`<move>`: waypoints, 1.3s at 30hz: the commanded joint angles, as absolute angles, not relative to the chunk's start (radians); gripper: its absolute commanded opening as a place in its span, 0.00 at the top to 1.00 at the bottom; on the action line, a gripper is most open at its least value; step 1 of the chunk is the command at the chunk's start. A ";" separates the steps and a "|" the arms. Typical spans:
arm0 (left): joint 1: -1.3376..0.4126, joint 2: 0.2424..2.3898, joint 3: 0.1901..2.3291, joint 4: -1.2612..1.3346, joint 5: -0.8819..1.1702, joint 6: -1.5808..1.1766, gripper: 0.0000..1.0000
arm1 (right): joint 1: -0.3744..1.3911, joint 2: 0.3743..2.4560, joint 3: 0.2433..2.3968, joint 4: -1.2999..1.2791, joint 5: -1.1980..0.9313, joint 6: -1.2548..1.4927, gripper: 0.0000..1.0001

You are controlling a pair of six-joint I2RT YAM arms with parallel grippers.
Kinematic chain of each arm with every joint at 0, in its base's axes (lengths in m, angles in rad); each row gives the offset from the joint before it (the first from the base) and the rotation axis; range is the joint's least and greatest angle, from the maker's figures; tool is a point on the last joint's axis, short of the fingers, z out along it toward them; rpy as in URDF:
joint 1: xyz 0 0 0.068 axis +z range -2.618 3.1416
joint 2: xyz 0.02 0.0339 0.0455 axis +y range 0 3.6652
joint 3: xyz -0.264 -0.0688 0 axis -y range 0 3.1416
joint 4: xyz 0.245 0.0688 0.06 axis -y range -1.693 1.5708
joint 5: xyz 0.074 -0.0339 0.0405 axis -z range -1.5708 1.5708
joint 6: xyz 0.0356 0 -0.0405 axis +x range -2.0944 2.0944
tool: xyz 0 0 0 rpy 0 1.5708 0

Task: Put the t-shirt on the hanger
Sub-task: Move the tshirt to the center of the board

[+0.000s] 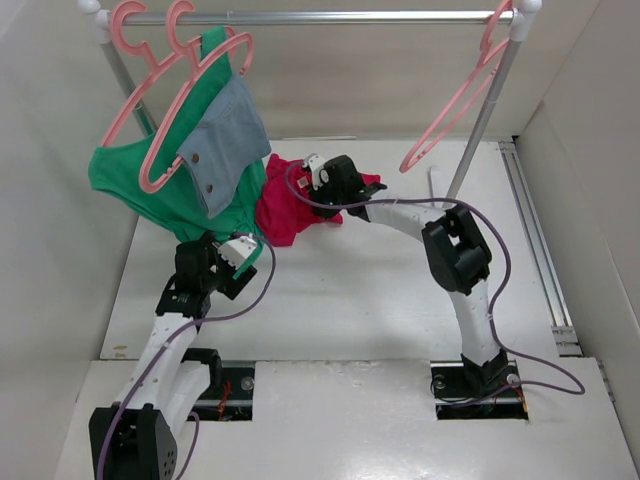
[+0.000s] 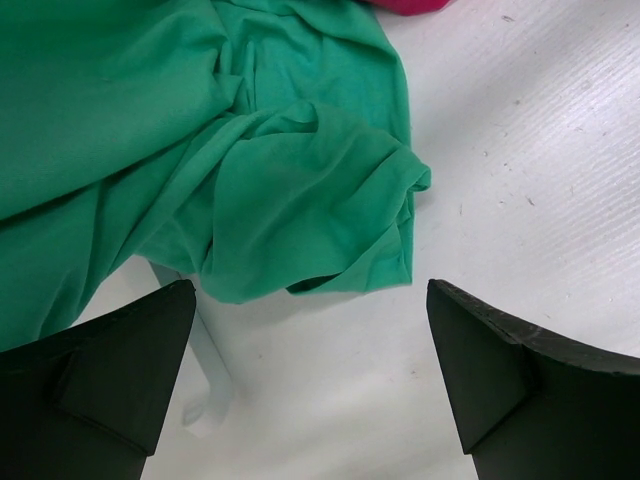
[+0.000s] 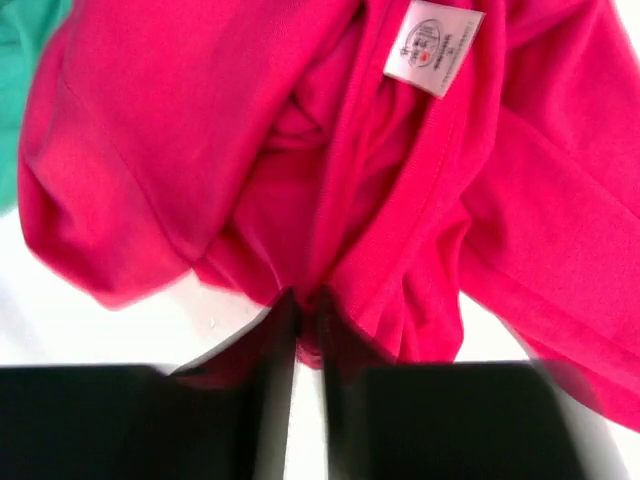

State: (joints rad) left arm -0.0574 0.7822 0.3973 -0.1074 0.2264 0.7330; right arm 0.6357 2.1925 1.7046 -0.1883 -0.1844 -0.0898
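The crimson t-shirt point(image 1: 285, 210) lies crumpled on the white table below the rack, its white neck label point(image 3: 432, 47) showing in the right wrist view. My right gripper point(image 3: 305, 300) is shut on a fold of the t-shirt point(image 3: 200, 150) near the collar; in the top view it point(image 1: 322, 185) sits over the shirt's middle. The empty pink hanger point(image 1: 455, 105) hangs at the rod's right end. My left gripper point(image 2: 310, 385) is open and empty above the table, just short of the green garment's hem point(image 2: 300, 200); in the top view it point(image 1: 240, 255) is beside that garment.
Two pink hangers point(image 1: 170, 100) at the rod's left end carry the green garment point(image 1: 150, 185) and a denim piece point(image 1: 225, 140). The rack's right post point(image 1: 480, 120) stands behind the right arm. A white rack foot point(image 2: 205, 370) shows under the green hem. White walls close in both sides.
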 commanded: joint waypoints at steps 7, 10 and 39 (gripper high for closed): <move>-0.060 0.834 0.425 -0.072 0.273 0.742 0.00 | 0.655 1.953 1.436 -0.129 -0.229 -0.179 1.00; -0.060 0.861 0.446 -0.081 0.316 0.755 0.00 | 0.695 1.797 1.263 -0.120 -0.288 -0.216 1.00; -0.584 1.278 0.534 0.052 0.230 1.063 0.00 | 0.515 0.930 0.686 -0.493 -0.047 0.097 1.00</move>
State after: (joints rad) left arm -0.5632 1.2633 0.5228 0.0326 0.2241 0.9668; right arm 0.5182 0.9497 0.6361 -0.5232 -0.0818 0.1108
